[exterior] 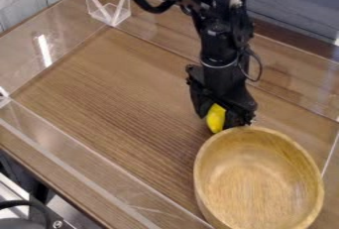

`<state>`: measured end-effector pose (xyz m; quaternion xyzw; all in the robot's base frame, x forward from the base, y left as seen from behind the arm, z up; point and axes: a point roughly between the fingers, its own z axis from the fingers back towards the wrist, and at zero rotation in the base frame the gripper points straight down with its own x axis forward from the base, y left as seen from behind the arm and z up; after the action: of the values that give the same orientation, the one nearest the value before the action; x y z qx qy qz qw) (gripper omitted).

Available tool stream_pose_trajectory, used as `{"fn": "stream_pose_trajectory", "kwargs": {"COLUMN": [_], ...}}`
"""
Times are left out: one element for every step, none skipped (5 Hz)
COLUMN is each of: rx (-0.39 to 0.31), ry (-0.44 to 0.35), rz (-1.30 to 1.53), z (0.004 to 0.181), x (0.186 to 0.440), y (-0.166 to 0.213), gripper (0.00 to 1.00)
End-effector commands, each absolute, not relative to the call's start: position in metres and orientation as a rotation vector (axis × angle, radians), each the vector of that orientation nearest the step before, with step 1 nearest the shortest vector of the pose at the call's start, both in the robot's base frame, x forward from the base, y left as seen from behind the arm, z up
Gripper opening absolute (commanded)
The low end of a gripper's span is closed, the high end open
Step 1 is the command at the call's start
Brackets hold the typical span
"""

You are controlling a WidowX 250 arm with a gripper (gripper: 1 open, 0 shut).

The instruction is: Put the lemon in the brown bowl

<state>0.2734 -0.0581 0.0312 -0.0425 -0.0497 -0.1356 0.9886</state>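
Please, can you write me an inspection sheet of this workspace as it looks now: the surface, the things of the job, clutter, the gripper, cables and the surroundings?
Surface: wooden table with visible grain, bordered by clear plastic walls.
Job's things: lemon low on the table between the gripper's fingers, just outside the bowl's rim; brown bowl at the near right, hollow empty.
Clutter: a small clear plastic stand at the far edge.
Gripper: gripper pointing down around the lemon; whether it grips cannot be told.
Cables: a black cable loops along the arm.
Surroundings: pale plank wall behind; dark objects at the bottom left, unclear.
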Motion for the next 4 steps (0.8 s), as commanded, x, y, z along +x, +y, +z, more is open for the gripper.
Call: {"fn": "stream_pose_trajectory", "kwargs": {"rx": [-0.095,-0.099,-0.103,-0.107], "ry": [-0.114,-0.113,-0.112,-0.11], "rz": [-0.291,-0.294,-0.296,-0.299], "z": [0.0363,0.0366,0.0368,0.0371], "x": [0.2718,0.2708,0.2698,0.2687], "y": [-0.0681,-0.07,-0.072,-0.074], "gripper": [0.0,0.0,0.0,0.0]}}
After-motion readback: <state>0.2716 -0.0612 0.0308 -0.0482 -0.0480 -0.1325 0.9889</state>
